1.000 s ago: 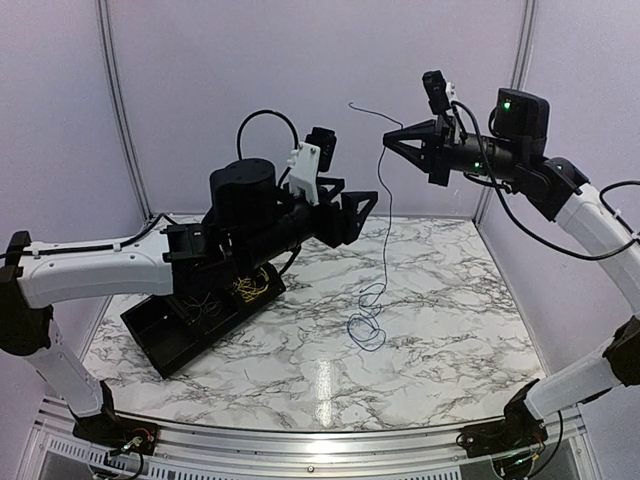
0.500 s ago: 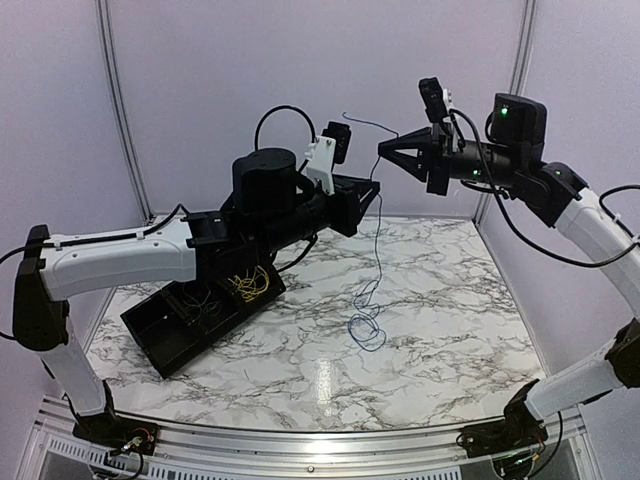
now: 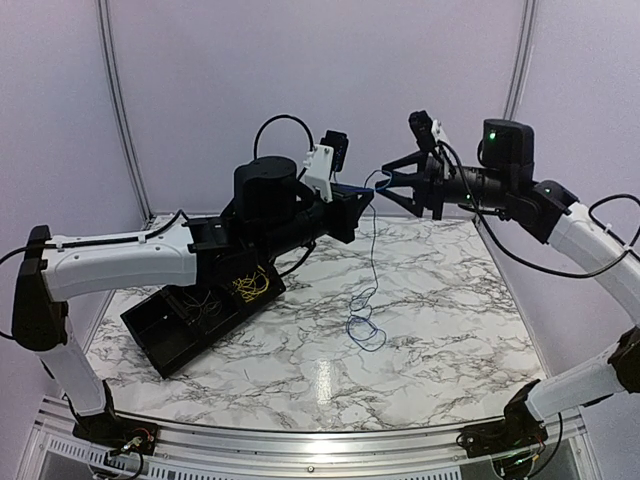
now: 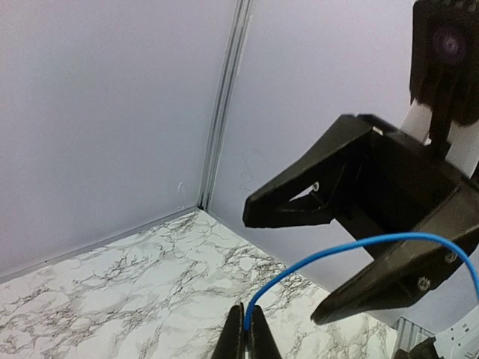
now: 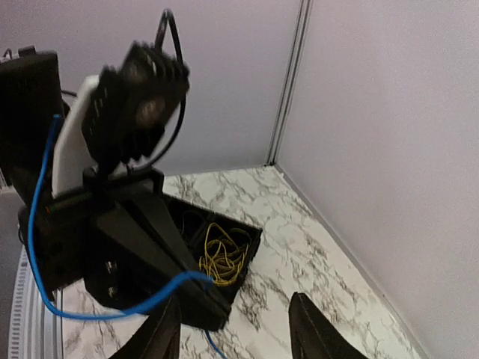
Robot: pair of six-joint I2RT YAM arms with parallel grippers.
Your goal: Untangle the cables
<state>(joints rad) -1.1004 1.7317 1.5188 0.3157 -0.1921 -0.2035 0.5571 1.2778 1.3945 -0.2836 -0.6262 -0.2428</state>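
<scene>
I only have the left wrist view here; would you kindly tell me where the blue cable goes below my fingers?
Observer: The blue cable hangs from the left fingers down to the marble table, where its lower end lies in loops.
Operator: Thank you. Where is the yellow cable?
Observer: The yellow cable lies bunched in one compartment of the black tray on the table's left side.

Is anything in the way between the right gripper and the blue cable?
Nothing visible. The blue cable arcs from the shut left gripper straight to the open right gripper, with only air between them. The tray holding the yellow cable sits well below.
</scene>
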